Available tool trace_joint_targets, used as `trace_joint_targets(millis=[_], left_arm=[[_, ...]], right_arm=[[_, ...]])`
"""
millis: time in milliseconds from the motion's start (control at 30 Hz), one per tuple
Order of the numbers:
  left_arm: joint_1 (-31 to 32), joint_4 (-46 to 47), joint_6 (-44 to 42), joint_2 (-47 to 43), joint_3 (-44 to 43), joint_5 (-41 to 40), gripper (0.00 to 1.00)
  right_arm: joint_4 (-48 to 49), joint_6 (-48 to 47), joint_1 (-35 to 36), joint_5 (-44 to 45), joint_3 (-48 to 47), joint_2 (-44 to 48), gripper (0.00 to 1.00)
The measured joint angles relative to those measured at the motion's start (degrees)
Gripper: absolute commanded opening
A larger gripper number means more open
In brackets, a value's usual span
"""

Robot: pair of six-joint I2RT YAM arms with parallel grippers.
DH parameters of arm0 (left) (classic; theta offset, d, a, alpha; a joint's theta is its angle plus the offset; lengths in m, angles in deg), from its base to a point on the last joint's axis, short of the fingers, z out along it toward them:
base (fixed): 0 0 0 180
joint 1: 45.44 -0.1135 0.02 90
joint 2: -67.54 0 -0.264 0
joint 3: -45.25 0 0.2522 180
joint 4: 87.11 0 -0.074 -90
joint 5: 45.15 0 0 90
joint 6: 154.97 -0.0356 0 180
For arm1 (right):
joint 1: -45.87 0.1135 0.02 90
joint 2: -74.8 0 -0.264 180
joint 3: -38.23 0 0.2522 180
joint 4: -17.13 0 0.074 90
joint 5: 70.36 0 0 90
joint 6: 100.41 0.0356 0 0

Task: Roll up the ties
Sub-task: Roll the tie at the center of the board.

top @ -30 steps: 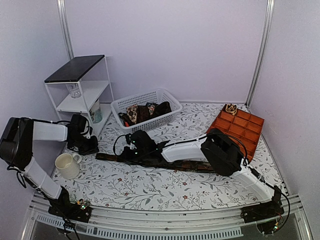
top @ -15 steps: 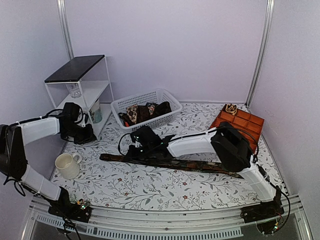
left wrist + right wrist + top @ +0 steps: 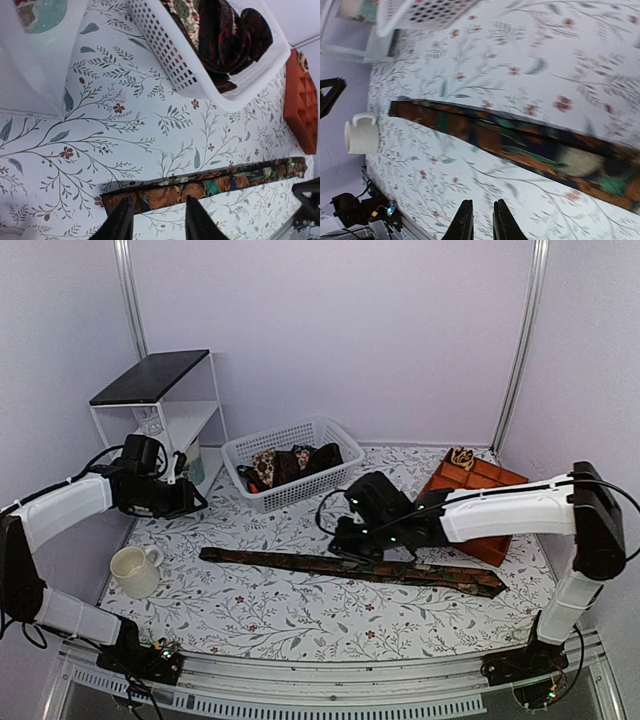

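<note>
- Tie (image 3: 350,568), dark with rust and green print: lies flat and nearly straight across the middle of the table (image 3: 300,615). Its narrow end is toward the mug and its broad pointed end is below the orange tray.
- Handling, as I judge it: light, limp and thin, with no stiffness to push against. It probably slides on the printed cloth and sags if lifted mid-length. Best taken at the narrow end, pinching the edge low so the first turn can be tucked. The far length may need pinning.
- White basket (image 3: 300,490): stands at the back with more ties (image 3: 290,462) bundled inside, well apart from the flat one.
- Orange tray (image 3: 480,478): far right, with one small tan roll in its back corner.
- Shelf rack (image 3: 150,377): back left.
- Mug (image 3: 130,570): near left, just beyond the tie's narrow end and not touching it.
- Right gripper (image 3: 345,543): hovers over the tie's middle. Its wrist view shows jaws only narrowly apart and holding nothing.
- Left gripper (image 3: 190,505): up beside the rack, away from the tie. Its wrist view shows jaws moderately spread and empty.
- Top view gives the tie's full run and both arms. The left wrist view alone shows the narrow end's print close up, plus the folds in the basket. The right wrist view alone shows the tie widening.
</note>
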Motion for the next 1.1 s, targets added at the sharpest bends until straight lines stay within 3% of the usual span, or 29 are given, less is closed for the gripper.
trace_joint_targets(millis=[100,133,167,433,700,1100], left_arm=[[0.9,0.0,-0.44,-0.98,-0.04,0.72,0.71],[1.11,-0.04,-0.85,-1.18,-0.11,0.9,0.93],[1.33,-0.02,-0.87,-1.38,-0.2,1.16,0.98],[2.08,0.04,-1.22,-3.15,-0.55,2.45,0.99],[2.19,1.11,-1.22,-3.67,-0.55,2.73,0.99],[2.21,1.31,-1.11,-3.54,-0.68,-0.9,0.99]], right_arm=[[-4.74,3.28,-0.81,5.05,7.61,7.19,0.02],[-6.27,4.5,-1.07,6.56,9.79,9.09,0.0],[-7.65,5.9,-1.53,7.89,11.98,10.73,0.0],[-13.7,12.87,-5.35,12.07,21.35,13.4,0.0],[-14.14,16.11,-9.84,12.59,22.62,13.22,0.0],[-18.8,23.28,-10.51,12.61,20.41,8.44,0.0]])
